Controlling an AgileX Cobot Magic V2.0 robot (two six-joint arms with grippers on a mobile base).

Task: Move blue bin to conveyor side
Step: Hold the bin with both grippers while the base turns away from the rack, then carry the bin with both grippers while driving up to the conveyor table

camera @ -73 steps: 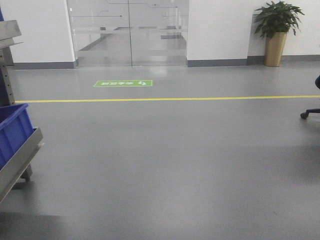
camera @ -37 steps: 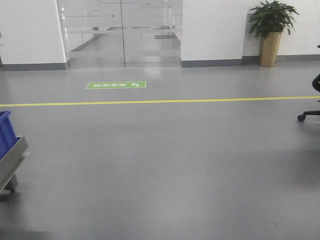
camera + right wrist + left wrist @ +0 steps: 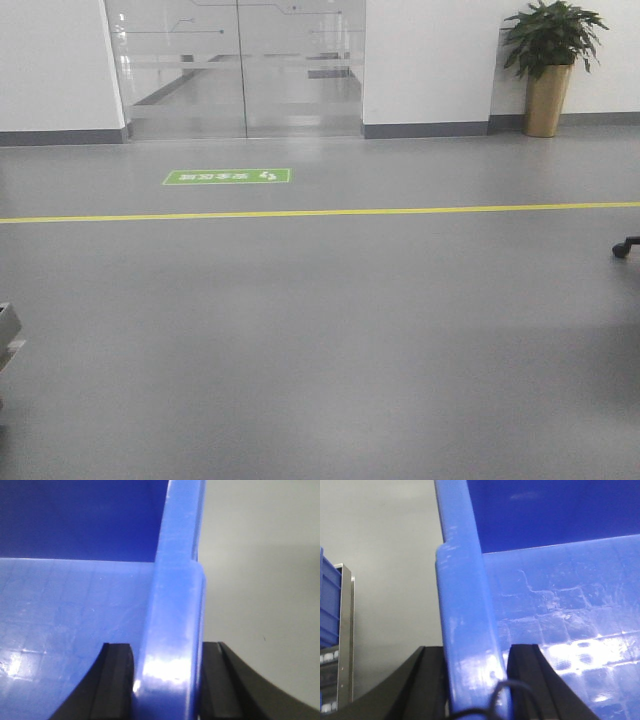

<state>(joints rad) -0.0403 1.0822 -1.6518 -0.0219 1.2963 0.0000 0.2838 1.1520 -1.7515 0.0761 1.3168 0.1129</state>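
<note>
The blue bin [image 3: 465, 610] fills the left wrist view, with its thick glossy left rim running up the frame. My left gripper [image 3: 476, 667] is shut on that rim, one black finger outside and one inside. In the right wrist view the blue bin [image 3: 172, 605] shows its right rim, and my right gripper [image 3: 167, 667] is shut on it the same way. The bin is held above grey floor. The conveyor is out of view. The front view shows neither the bin nor the grippers.
A metal rack with another blue bin [image 3: 329, 610] stands at the left of the left wrist view; its corner [image 3: 8, 325] shows at the front view's left edge. Ahead are grey floor, a yellow line [image 3: 320, 212], glass doors [image 3: 240, 65], a potted plant [image 3: 548, 65], a chair caster [image 3: 622, 250].
The front view has swung to the right: the rack and its blue bin slid out past the left edge, leaving only a metal corner. Both grippers keep their hold.
</note>
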